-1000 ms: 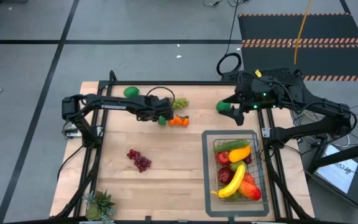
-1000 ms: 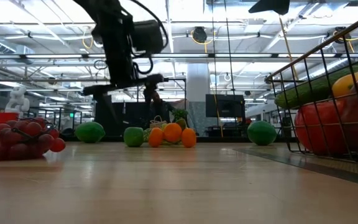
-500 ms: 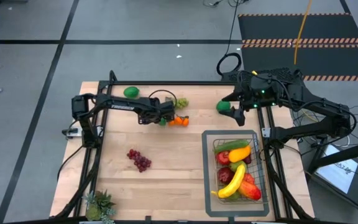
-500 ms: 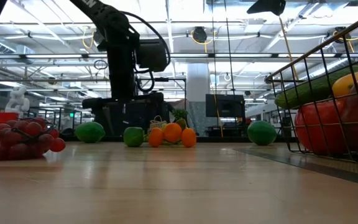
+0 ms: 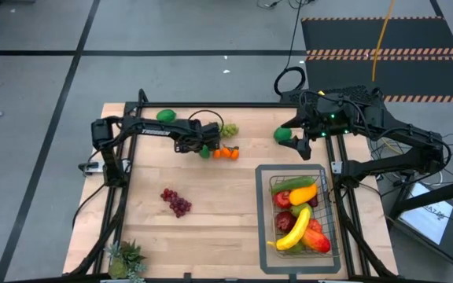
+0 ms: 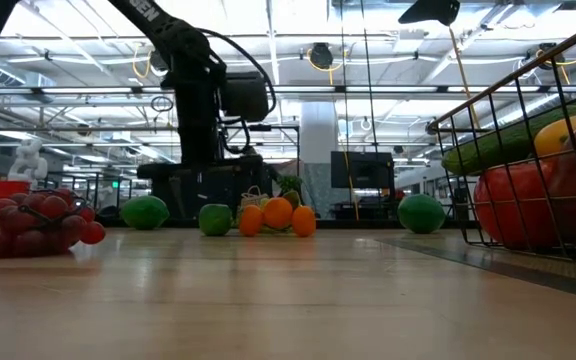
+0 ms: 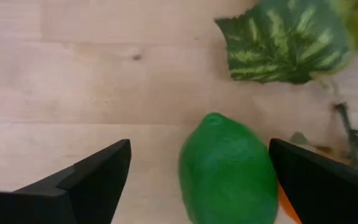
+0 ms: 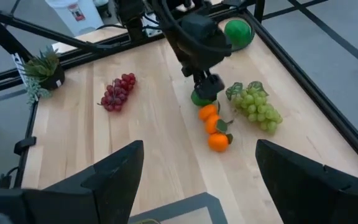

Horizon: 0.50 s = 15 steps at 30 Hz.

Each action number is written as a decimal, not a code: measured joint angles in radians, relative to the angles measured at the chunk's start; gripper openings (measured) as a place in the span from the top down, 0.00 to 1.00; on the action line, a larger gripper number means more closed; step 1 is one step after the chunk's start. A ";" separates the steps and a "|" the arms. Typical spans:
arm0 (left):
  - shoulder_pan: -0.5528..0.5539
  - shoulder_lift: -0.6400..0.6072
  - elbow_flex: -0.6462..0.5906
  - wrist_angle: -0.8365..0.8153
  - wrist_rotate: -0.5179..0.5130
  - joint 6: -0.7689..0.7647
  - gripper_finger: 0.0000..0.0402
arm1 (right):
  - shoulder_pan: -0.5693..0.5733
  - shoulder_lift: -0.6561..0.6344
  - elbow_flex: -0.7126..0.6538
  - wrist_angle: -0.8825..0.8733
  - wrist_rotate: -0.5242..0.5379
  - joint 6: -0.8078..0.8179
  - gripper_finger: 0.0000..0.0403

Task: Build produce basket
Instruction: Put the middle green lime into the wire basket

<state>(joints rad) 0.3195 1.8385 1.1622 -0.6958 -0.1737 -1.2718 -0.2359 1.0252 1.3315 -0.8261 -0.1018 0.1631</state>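
Lime lined up under the left gripper (image 7: 197, 180)
Fingers spread wide — green lime (image 7: 227, 171) sits between them, mid-frame, on the bench (image 7: 73, 93).

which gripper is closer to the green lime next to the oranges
Left. The left gripper hangs open right over the lime, fingers either side. The right gripper waits open across the table, beyond the basket's far end.

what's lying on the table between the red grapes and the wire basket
Nothing: in the high view, only bare wood separates the red grapes from the basket.
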 joint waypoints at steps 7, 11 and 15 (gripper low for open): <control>-0.001 0.004 -0.001 -0.005 0.047 0.111 0.24 | 0.000 0.008 0.000 0.078 0.054 0.056 0.25; 0.005 0.000 -0.001 -0.006 0.099 0.198 0.37 | 0.000 0.010 0.000 0.143 0.105 0.127 0.25; 0.009 -0.022 -0.001 -0.011 0.175 0.298 0.50 | 0.000 0.013 0.000 0.202 0.146 0.181 0.25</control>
<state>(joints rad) 0.3286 1.8167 1.1610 -0.7068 0.0015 -0.9738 -0.2360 1.0378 1.3315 -0.6244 0.0438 0.3440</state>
